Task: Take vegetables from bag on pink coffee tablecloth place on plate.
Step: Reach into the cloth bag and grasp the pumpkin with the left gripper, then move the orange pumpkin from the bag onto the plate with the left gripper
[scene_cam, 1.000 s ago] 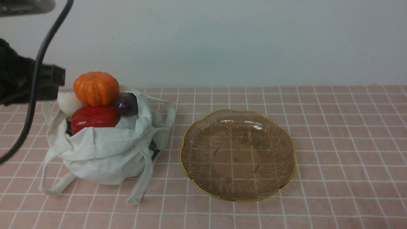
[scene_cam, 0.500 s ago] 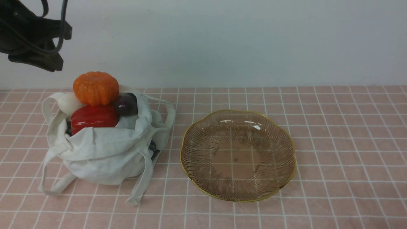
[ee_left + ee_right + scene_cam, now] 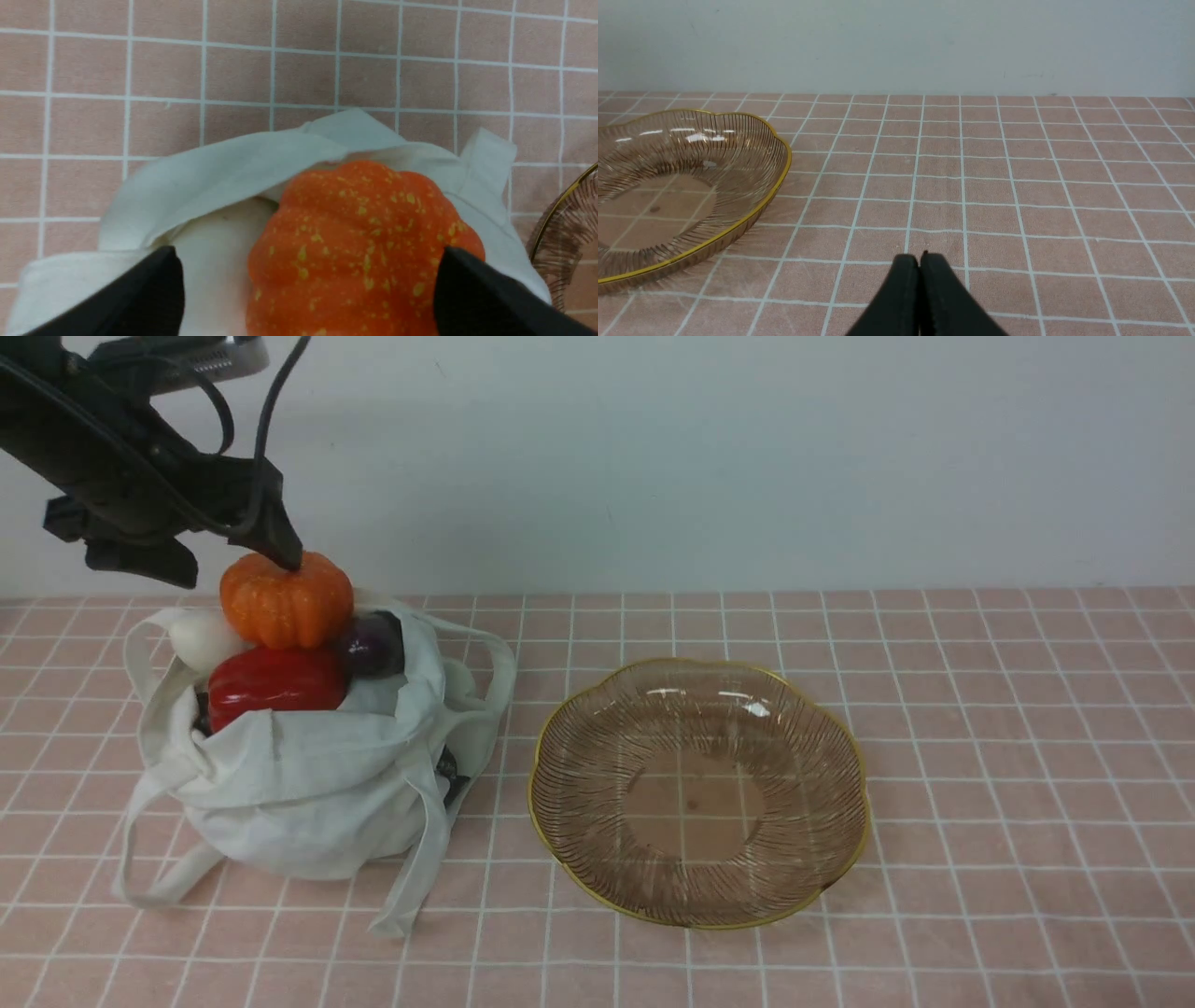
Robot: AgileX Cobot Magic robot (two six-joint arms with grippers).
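The left gripper (image 3: 308, 254) hovers over the cloth bag (image 3: 308, 793), its jaws spread wide either side of the orange pumpkin (image 3: 285, 602). Only the front view shows the red pepper (image 3: 275, 681) and the purple ball (image 3: 372, 644) beneath it. Only the right wrist view shows the right gripper (image 3: 920, 263), pressed closed on nothing, near the glass plate (image 3: 777, 154).

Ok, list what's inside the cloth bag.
In the mouth of the bag: an orange pumpkin on top, a red pepper below it, a dark purple ball and a white oval beside it. Anything deeper is hidden by the cloth.
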